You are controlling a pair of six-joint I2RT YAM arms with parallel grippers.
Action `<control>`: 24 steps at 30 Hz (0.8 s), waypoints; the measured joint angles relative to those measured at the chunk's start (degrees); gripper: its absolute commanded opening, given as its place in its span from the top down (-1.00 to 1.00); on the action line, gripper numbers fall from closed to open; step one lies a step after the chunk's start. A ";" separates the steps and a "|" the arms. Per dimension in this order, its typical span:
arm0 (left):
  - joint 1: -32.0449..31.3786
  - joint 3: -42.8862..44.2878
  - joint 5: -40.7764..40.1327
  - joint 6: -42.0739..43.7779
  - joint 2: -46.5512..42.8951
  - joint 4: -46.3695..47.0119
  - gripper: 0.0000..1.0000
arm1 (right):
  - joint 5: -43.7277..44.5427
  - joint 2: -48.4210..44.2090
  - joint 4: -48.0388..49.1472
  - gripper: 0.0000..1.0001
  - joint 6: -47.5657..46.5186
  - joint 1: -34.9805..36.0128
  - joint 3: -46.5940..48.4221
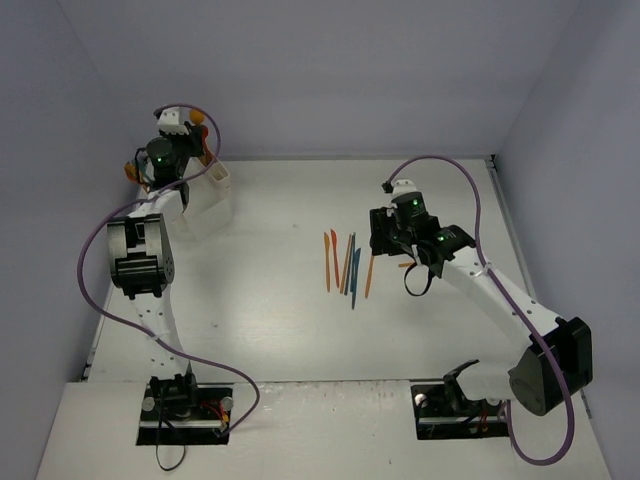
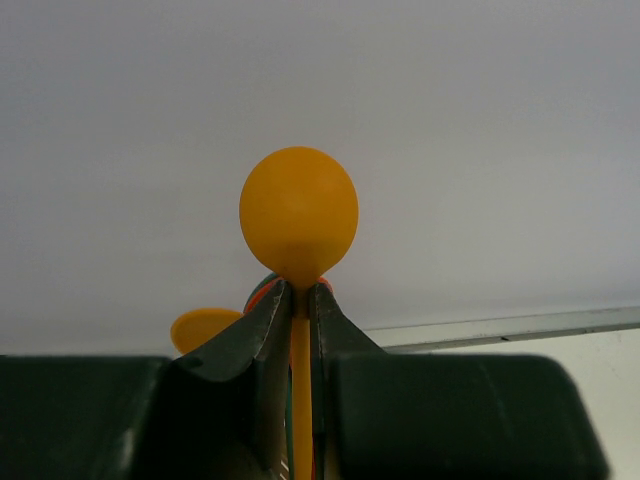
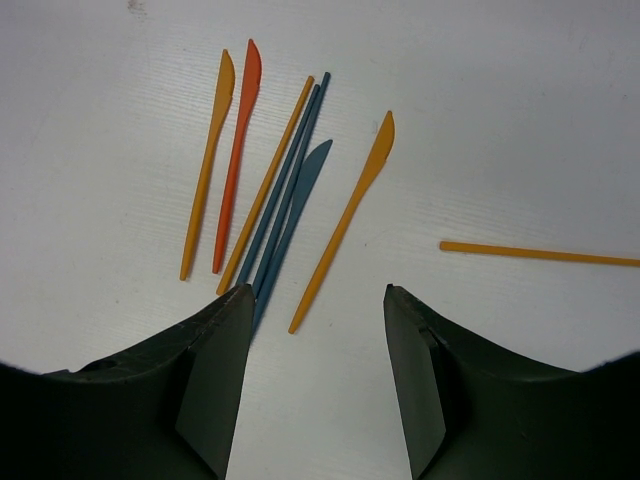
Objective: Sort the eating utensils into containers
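Left claw (image 2: 301,292) clamped on orange spoon (image 2: 299,212) beside containers (image 1: 212,186); right claw (image 3: 316,295) half open, hovering over knives (image 3: 312,170) on tabletop (image 3: 500,120), well right of containers.

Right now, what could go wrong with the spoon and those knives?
1. The left end effector pinches the orange spoon only by its thin handle, so it might twist or drop outside the white bins.
2. The knives lie packed together, so the open right end effector might grab two or scatter them.
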 measured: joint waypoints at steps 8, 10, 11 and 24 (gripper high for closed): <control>0.08 -3.94 0.34 -0.04 0.00 4.10 0.66 | -0.13 0.00 0.02 -0.03 0.00 0.00 -0.03; 0.18 -4.66 0.34 -0.29 0.00 4.79 0.66 | -0.13 0.00 0.06 -0.03 0.00 0.00 -0.08; 0.25 -4.83 0.32 -0.42 0.00 5.06 0.65 | -0.13 0.00 0.09 -0.03 0.00 0.00 -0.12; 0.74 -10.37 -2.78 -2.63 -2.15 8.69 0.46 | -0.22 -0.10 0.80 -0.03 0.02 -0.02 -0.73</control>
